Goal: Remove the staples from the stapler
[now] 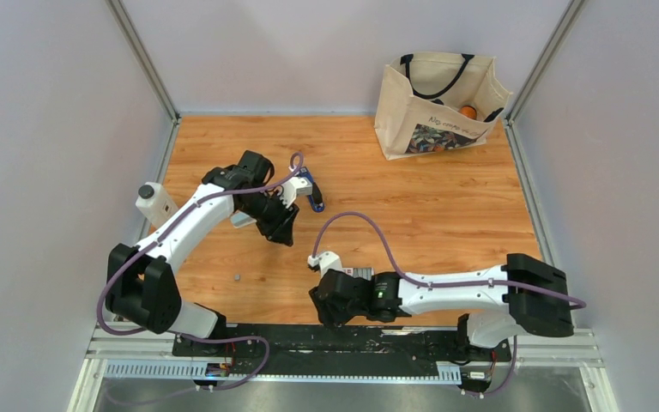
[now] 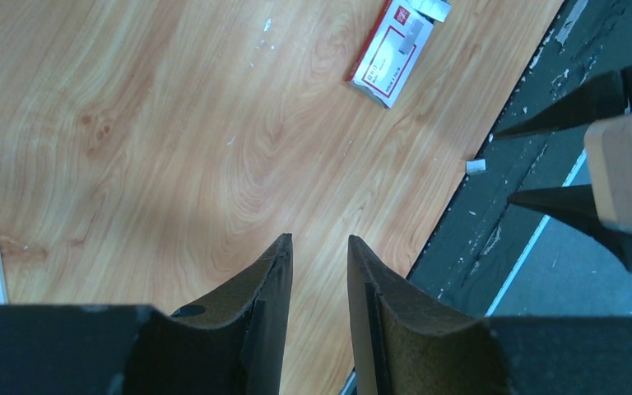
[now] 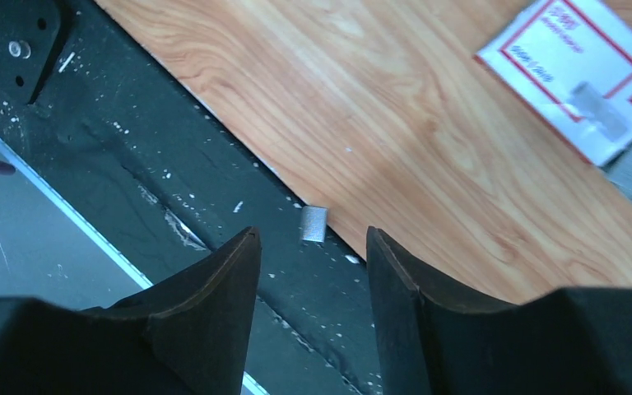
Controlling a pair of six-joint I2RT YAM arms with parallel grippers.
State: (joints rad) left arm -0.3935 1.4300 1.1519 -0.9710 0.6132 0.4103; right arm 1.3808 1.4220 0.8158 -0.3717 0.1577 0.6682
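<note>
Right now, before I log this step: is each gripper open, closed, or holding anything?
Left gripper: open, jaws narrowly apart, holding nothing.
Right gripper: open, jaws wider apart, holding nothing.

The stapler (image 1: 312, 192) lies left of the bag (image 1: 433, 107).

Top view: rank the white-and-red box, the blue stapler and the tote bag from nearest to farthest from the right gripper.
1. white-and-red box, just beyond the right gripper, by its wrist.
2. stapler, mid-table, beside the left arm.
3. tote bag, far right corner.
</note>
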